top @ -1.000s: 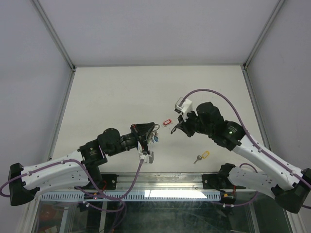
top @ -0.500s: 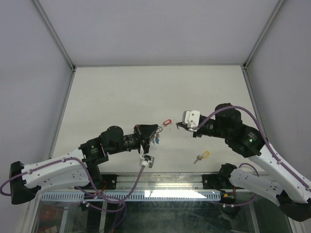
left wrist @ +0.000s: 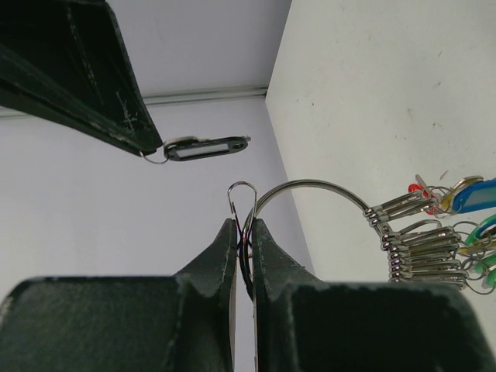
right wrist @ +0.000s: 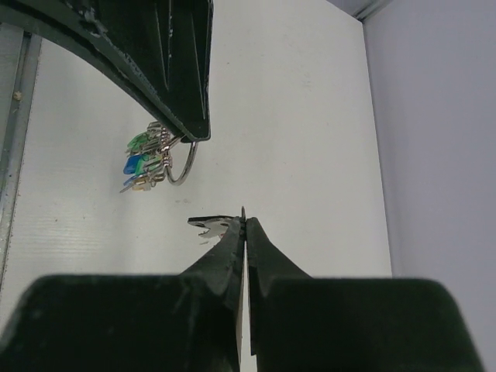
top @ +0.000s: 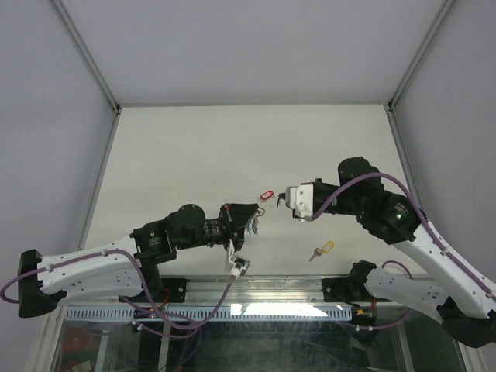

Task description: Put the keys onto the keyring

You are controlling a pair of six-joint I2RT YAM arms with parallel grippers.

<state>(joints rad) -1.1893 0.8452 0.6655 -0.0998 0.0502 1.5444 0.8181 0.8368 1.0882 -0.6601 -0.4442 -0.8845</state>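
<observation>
left gripper [left wrist: 245, 236] clamped on keyring [left wrist: 314, 184] | keys [left wrist: 434, 232] hang on keyring | right gripper [right wrist: 244, 229] pinching black key [right wrist: 208, 222], near keyring

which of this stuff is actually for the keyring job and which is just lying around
Part of the job:
thin silver wire keyring in the left gripper
colour-headed silver keys threaded on it
black-headed key in the right gripper
loose red-headed key
loose yellow-headed key

Just there:
purple arm cables
silver metal rail at the near edge

Bright, even, diffuse light from above. Shadows faint, soft on table [top: 194, 147]. Wrist views: close foreground dark, soft; farther parts sharp.
</observation>
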